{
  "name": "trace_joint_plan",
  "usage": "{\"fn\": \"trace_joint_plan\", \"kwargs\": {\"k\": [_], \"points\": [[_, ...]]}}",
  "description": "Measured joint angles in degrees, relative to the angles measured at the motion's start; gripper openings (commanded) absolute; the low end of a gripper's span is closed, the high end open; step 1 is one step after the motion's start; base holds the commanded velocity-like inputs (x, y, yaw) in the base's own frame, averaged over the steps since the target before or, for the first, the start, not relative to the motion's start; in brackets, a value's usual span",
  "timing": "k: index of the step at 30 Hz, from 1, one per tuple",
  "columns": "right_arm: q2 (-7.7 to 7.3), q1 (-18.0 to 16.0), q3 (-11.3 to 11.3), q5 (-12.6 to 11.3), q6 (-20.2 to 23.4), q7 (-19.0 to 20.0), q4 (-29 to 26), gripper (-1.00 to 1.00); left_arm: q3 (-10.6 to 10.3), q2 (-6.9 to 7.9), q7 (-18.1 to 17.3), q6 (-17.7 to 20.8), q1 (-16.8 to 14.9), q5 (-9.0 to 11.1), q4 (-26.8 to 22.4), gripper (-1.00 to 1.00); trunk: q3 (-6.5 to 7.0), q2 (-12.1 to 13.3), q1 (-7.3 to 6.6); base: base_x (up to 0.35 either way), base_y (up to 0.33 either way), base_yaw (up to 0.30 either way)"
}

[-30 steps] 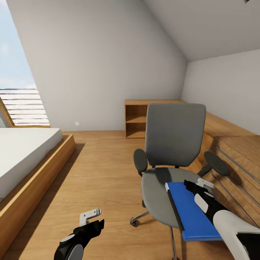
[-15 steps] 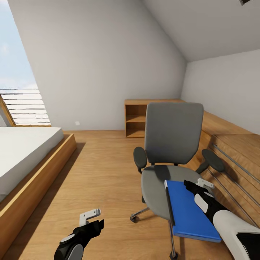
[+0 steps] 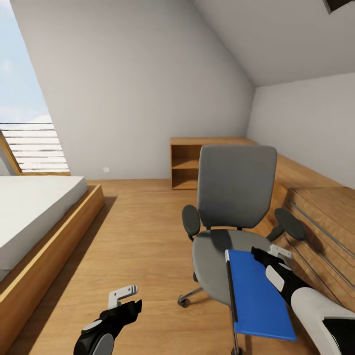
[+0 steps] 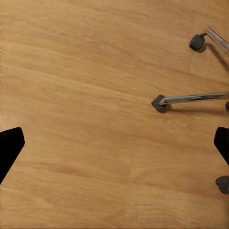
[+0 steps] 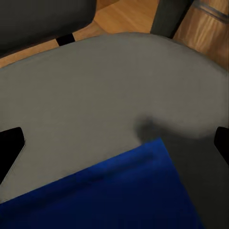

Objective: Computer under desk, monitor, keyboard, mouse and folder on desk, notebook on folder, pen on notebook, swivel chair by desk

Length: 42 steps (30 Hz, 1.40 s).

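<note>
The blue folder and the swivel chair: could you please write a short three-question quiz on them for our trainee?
1. True or false: the folder overhangs the front edge of the swivel chair seat.
2. Which arm's gripper is at the folder's edge? A) left B) right C) neither
3. Fill in: the chair's casters rest on a wooden ___.

Key: 1 true. 2 B, the right gripper. 3 floor.

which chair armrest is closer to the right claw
The armrest on the wooden-drawers side, just above the right claw; the other armrest sits across the seat, toward the bed.
</note>
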Motion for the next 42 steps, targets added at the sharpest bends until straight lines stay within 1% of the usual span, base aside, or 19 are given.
{"fn": "trace_joint_plan", "kwargs": {"k": [18,24,28,30,32,34,35,38,39,42], "points": [[0.17,0.00,-0.04,0.00,-0.04,0.07,-0.19,1.00,0.00,0.00,0.09,0.00,0.00,-0.07,0.00,1.00,3.23,7.22,-3.95,0.000,0.000,0.000],[0.24,0.07,0.08,0.21,0.02,0.18,-2.05,1.00,0.00,0.00,0.09,0.00,0.00,0.14,0.05,1.00,4.31,9.63,-5.27,0.000,0.000,0.000],[0.27,0.56,0.24,0.78,0.84,0.09,-7.21,1.00,0.06,0.00,0.09,0.00,0.00,0.17,0.08,1.00,5.03,11.23,-6.15,0.000,0.000,0.000],[0.28,1.59,0.29,0.88,2.02,0.08,-9.52,1.00,0.06,0.00,0.09,0.00,0.00,0.16,0.08,1.00,5.39,12.03,-6.59,0.000,0.000,0.000],[0.29,3.39,0.32,0.94,4.06,0.09,-12.70,1.00,0.03,0.00,0.09,0.00,0.00,0.12,0.09,1.00,5.74,12.84,-7.03,0.000,0.000,0.000],[0.31,4.20,0.32,0.92,5.05,0.11,-14.67,1.00,0.02,0.00,0.09,0.00,0.00,0.08,0.09,1.00,6.11,13.64,-7.47,0.000,0.000,0.000],[0.39,5.02,0.31,0.89,5.99,0.11,-16.76,1.00,0.01,0.00,0.09,0.00,0.00,0.05,0.07,1.00,6.29,14.04,-7.69,0.000,0.000,0.000],[0.65,7.66,0.28,0.88,8.77,0.06,-22.02,1.00,0.01,0.00,0.09,0.00,0.00,0.02,0.09,1.00,6.29,14.06,-7.70,0.000,0.000,0.000],[1.06,9.70,0.27,0.94,11.61,0.04,-26.36,1.00,0.00,0.00,0.09,0.00,0.00,0.01,0.08,1.00,6.29,14.05,-7.70,0.000,0.000,0.000],[1.28,10.25,0.27,0.97,12.62,0.04,-27.69,1.00,0.02,0.00,0.09,0.00,0.00,0.01,0.08,1.00,6.29,14.06,-7.70,0.000,0.000,0.000]]}}
